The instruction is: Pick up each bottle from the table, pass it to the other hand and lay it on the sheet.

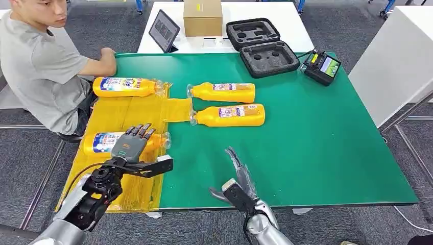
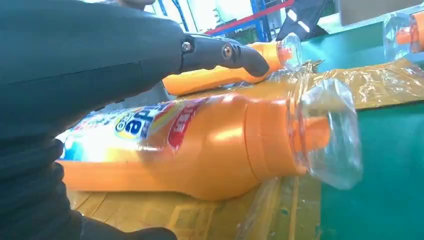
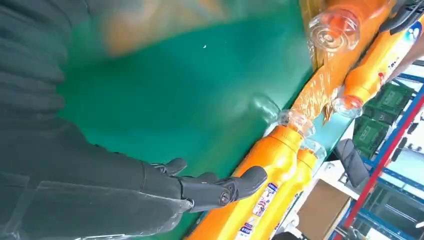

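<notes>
A green worktop point(image 1: 316, 132) is set on a grey carpeted floor point(image 1: 25, 158). Behind it a white table point(image 1: 286, 25) is seen, on which a cardboard box point(image 1: 202, 17), a tablet point(image 1: 164, 30) and an open black foam case point(image 1: 261, 47) are placed. A white cabinet point(image 1: 395, 61) stands at the right. A seated person point(image 1: 41, 66) is seen at the left. Blue shelving point(image 3: 395, 175) is glimpsed in the right wrist view.
</notes>
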`<state>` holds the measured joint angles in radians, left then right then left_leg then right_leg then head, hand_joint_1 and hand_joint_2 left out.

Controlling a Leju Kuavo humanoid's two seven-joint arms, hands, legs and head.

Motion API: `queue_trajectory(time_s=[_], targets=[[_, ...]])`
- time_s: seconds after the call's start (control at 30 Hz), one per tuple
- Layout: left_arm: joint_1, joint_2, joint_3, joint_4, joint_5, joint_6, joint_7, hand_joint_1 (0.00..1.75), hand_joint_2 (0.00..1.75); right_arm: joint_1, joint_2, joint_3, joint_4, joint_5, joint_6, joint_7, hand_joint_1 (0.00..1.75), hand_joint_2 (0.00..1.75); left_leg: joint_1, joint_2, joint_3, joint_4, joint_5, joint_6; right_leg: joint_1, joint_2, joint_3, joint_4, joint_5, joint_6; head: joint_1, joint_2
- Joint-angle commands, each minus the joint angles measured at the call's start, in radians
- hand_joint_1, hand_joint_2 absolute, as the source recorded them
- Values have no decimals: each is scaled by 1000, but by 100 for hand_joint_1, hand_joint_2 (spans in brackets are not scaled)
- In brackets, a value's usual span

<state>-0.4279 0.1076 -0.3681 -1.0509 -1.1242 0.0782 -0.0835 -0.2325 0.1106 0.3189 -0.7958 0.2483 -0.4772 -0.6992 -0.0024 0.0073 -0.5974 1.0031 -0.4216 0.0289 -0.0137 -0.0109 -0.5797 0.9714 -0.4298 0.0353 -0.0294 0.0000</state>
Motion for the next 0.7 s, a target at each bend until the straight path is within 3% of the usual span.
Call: queue_trajectory(time_s=[0.03,0.1,0.23,0.33,0.7], targets=[[-8,21,-46,-36,-10,39,2,0,175,-7,-12,-4,11,-5,-12,1,0,175,1,-1,2,0,-1,-2,1,0,2,0,-1,-1,0,0],[5,14,-47,-74,14,45,-23,0,175,-2,-15,-6,5,-4,-13,1,0,175,1,-1,2,0,-1,-2,1,0,2,0,-1,-2,0,0],[32,-18,-20,-124,244,74,-216,0,175,1,-18,-7,0,2,-15,1,0,175,0,-1,1,0,0,-1,0,0,1,0,0,-1,0,0],[81,-23,-1,-170,475,12,-349,0,175,1,-18,-2,-5,-3,-14,1,0,175,1,-1,1,0,-1,-1,1,0,2,0,-1,-1,0,0],[134,-24,16,-210,549,38,-384,0,175,2,-20,5,-10,-6,-18,1,0,175,1,-1,1,0,-1,-2,1,0,1,0,-1,-2,0,0]])
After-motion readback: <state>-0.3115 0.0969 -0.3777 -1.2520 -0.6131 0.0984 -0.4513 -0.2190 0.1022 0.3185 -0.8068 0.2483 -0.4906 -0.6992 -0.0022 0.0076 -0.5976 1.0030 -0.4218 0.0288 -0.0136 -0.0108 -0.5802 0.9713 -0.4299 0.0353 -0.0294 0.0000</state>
